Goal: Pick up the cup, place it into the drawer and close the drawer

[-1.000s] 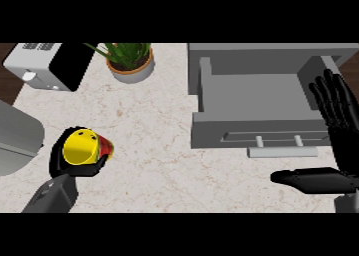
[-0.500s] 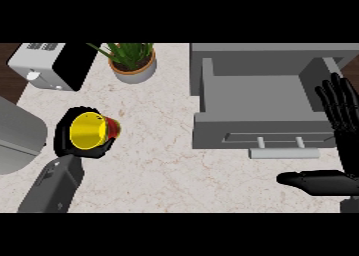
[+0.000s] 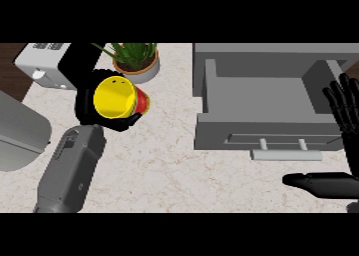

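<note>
In the head view my left hand [image 3: 97, 111] is curled round a cup [image 3: 119, 97] that is yellow inside and red outside. The cup hangs above the marble counter, mouth facing up toward me, left of the drawer. The grey drawer [image 3: 267, 102] stands pulled out at the right, its inside bare, with a pale handle [image 3: 284, 154] on its front. My right hand [image 3: 349, 111] rests open at the right edge, fingers straight and pointing up beside the drawer's right wall.
A potted green plant [image 3: 135, 60] stands just behind the cup. A white toaster [image 3: 44, 65] sits at the back left. A grey rounded object [image 3: 12, 131] fills the left edge. Marble counter [image 3: 182, 175] lies in front of the drawer.
My left hand has lifted the cup and carried it away from me and to the right, closer to the plant and the drawer. The right hand has drifted a little to the right.
</note>
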